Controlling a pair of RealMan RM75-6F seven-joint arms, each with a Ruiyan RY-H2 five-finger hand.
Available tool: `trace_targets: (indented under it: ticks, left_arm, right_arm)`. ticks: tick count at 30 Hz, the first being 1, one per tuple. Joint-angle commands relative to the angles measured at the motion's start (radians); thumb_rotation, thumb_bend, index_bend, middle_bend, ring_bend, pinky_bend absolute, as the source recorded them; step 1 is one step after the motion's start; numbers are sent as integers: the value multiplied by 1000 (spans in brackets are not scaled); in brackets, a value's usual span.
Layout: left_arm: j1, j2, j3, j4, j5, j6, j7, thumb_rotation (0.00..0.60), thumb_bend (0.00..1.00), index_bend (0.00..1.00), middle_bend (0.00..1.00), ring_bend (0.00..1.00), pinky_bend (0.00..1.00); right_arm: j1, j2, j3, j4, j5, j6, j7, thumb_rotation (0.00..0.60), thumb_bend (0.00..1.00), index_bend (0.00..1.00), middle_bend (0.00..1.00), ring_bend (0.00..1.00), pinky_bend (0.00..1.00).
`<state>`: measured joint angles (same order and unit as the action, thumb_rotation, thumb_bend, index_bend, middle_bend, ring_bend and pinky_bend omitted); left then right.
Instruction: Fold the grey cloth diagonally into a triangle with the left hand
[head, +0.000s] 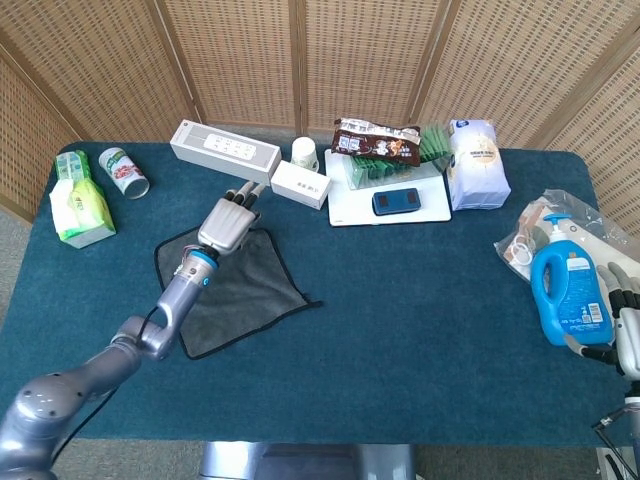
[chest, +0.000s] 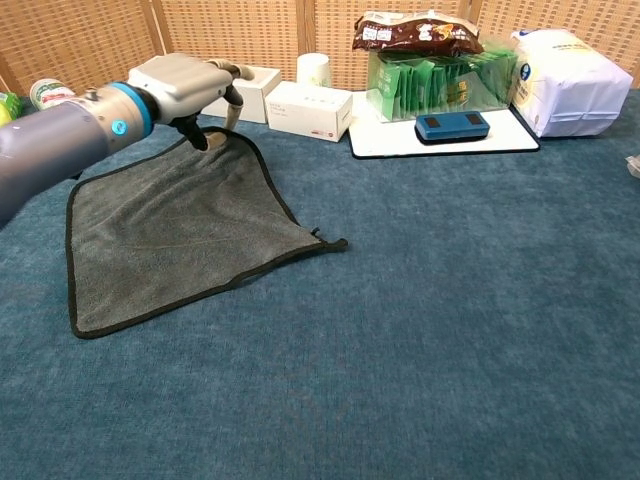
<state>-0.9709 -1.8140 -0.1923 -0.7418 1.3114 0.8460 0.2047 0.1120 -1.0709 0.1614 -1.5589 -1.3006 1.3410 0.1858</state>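
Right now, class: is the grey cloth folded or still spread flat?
Spread flat. The grey cloth shows four separate corners in one layer; the left hand is at its far corner.

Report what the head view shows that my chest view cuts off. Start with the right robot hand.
Observer: The right robot hand sits low at the picture's right edge, just right of a blue bottle. I cannot tell whether it touches the bottle.
Operator: Say what lies behind that bottle.
Observer: A clear plastic bag, crumpled, with small items inside that are too small to name.
Operator: Now give me the left arm from above.
Observer: The left robot hand is at the far corner of the grey cloth, and its forearm crosses the cloth's left part diagonally. The cloth lies flat, unfolded.
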Motion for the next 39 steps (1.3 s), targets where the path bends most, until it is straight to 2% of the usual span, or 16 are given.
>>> trace_targets:
  ticks: [1, 9, 12, 17, 30, 39]
  left_arm:
    - [87, 201, 14, -328, -46, 25, 103, 600, 564, 679, 0, 56, 229]
    - [135, 344, 27, -575, -131, 27, 219, 600, 564, 687, 0, 45, 219]
    - [169, 403, 54, -657, -126, 56, 234, 600, 564, 687, 0, 35, 215]
    - [205, 453, 87, -733, -114, 74, 223, 600, 563, 687, 0, 23, 206]
    - [273, 491, 166, -845, -35, 115, 175, 600, 563, 687, 0, 11, 196]
    - [296, 510, 199, -889, 9, 120, 165, 600, 564, 686, 0, 10, 193]
  right_arm:
    - [1, -2, -1, 0, 0, 0, -4, 600, 0, 0, 0, 0, 0]
    - [3, -5, -5, -2, -4, -4, -10, 600, 0, 0, 0, 0, 0]
    - [3, -5, -6, -4, -6, -3, -11, 600, 0, 0, 0, 0, 0]
    - [3, -4, -7, -6, -9, 1, -12, 600, 0, 0, 0, 0, 0]
    - [2, -3, -11, -12, -17, 6, -14, 600, 0, 0, 0, 0, 0]
    - [6, -6, -12, -5, -12, -6, -12, 600, 0, 0, 0, 0, 0]
